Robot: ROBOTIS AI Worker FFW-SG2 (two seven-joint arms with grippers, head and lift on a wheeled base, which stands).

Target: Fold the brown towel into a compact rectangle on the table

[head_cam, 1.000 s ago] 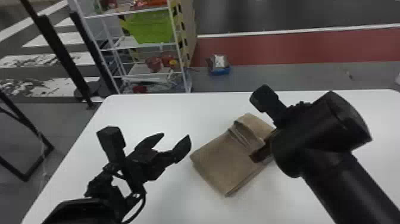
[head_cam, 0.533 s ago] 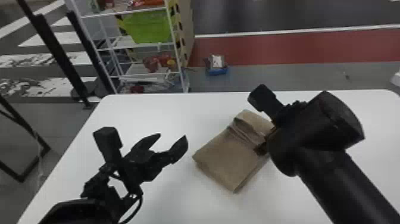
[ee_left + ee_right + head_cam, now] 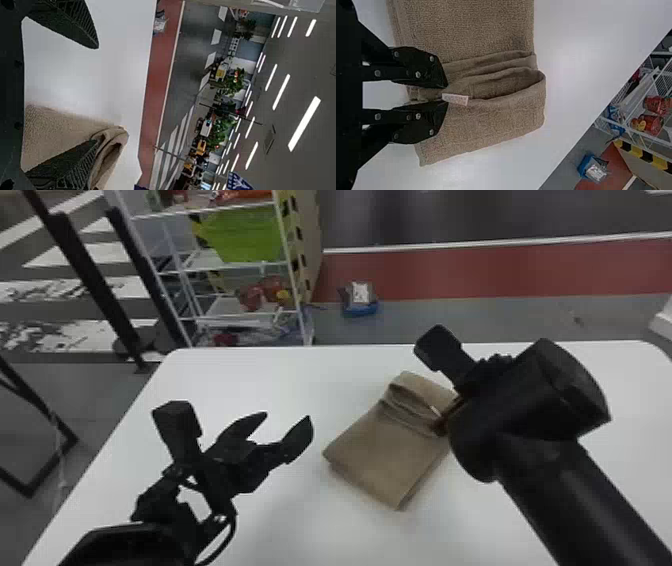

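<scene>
The brown towel lies folded on the white table, slanted, with loose raised folds across its far part. At the towel's right edge is my right gripper, partly hidden by its own arm. In the right wrist view, the right gripper pinches a fold of the towel beside a small white label. My left gripper stands open to the left of the towel, apart from it. In the left wrist view, the left gripper has nothing held, and the towel shows beyond one finger.
The white table extends around the towel. Past its far left edge stands a wire shelf holding a green bin. A blue package lies on the floor behind the table. Black frame posts stand at the left.
My right gripper has moved a little toward the table's far side, and the towel has shifted and turned slightly with it. The left gripper remains open at nearly the same place.
</scene>
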